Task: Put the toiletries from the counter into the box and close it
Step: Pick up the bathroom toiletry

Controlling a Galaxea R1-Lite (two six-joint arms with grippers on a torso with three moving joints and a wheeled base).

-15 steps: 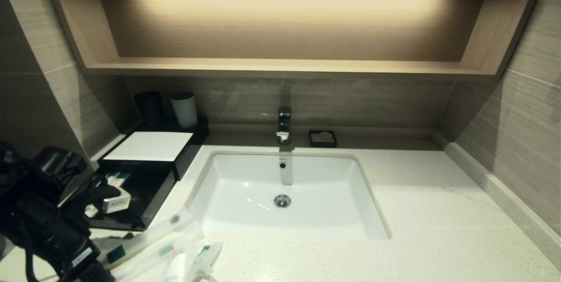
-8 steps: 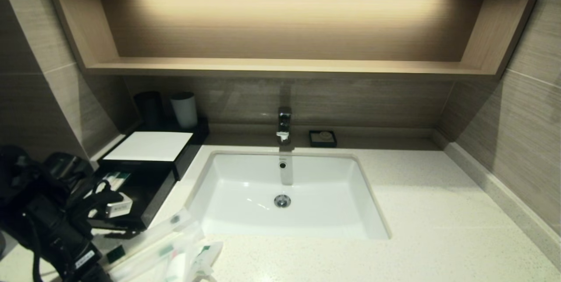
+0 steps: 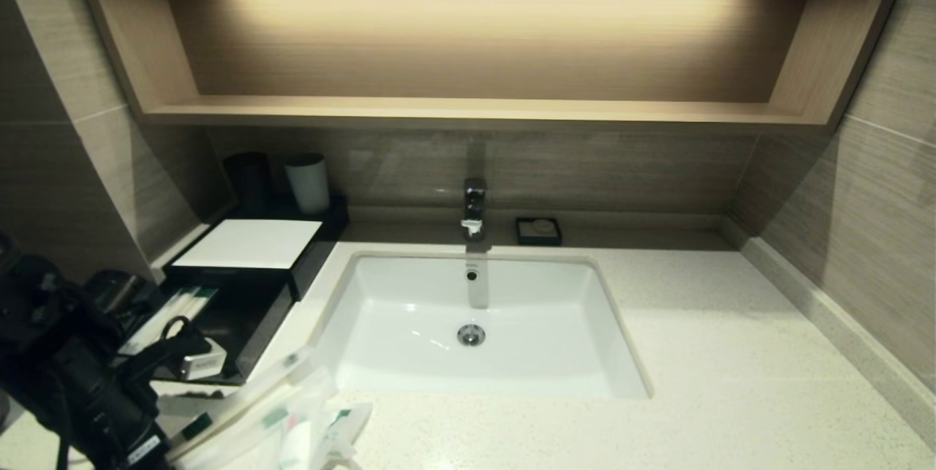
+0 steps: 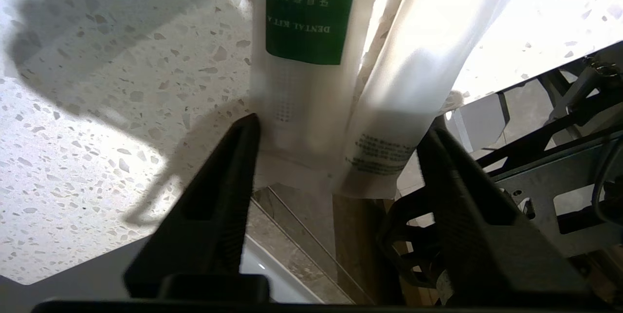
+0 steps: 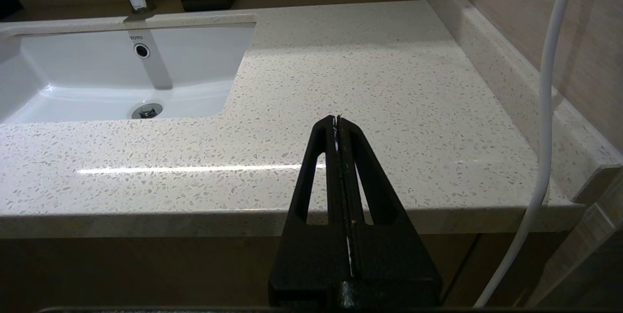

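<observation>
Speckled cream stone forms the counter (image 3: 731, 353), with a white rectangular sink (image 3: 409, 309) set into it. At its near-left corner lie the toiletries (image 3: 292, 419), slim clear plastic-wrapped packets; in the left wrist view a packet with a green "DENTAL KIT" label (image 4: 311, 11) lies beside a plain whitish packet (image 4: 413, 84), their ends overhanging the counter edge. The left gripper (image 4: 336, 147) hangs at that edge with its black fingers (image 4: 229, 172) spread wide, one on either side of the two packet ends, clamping nothing. Behind, at the left, sits the low black box with a flat white top panel (image 3: 248, 243); its front drawer (image 3: 252, 331) is slid out, with a few small packets inside. The right gripper (image 5: 337, 123) hovers off the counter's front edge on the right, fingers pressed together and holding nothing.
</observation>
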